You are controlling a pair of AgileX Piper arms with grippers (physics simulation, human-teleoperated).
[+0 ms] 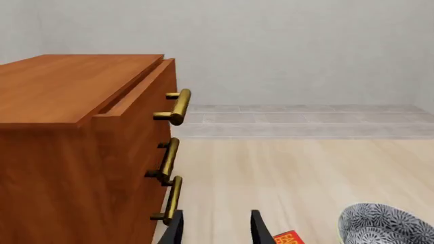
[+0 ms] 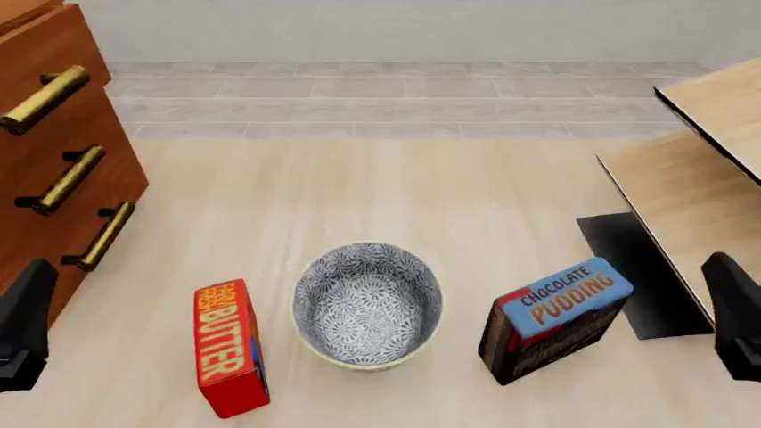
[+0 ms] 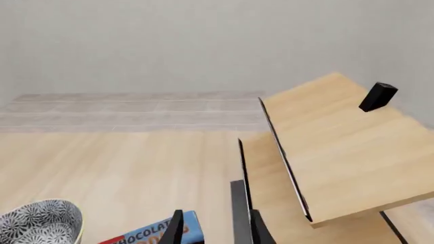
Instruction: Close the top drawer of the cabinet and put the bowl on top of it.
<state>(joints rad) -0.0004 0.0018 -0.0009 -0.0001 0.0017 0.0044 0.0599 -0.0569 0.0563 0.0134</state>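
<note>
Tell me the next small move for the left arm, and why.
Probably bring the left pincer up to the top drawer front and push: it juts out past the cabinet, the pincer holds nothing, and the bowl sits untouched.

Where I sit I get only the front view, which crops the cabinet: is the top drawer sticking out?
Observer: Yes. In the left wrist view the top drawer stands slightly out of the cabinet, with a gap showing behind its front.
Operator: Left jaws ready to push?
Observer: The left gripper has its jaws open, nothing between them.
Operator: Anything on the pale furniture?
Observer: A small black block sits on its upper panel.
</note>
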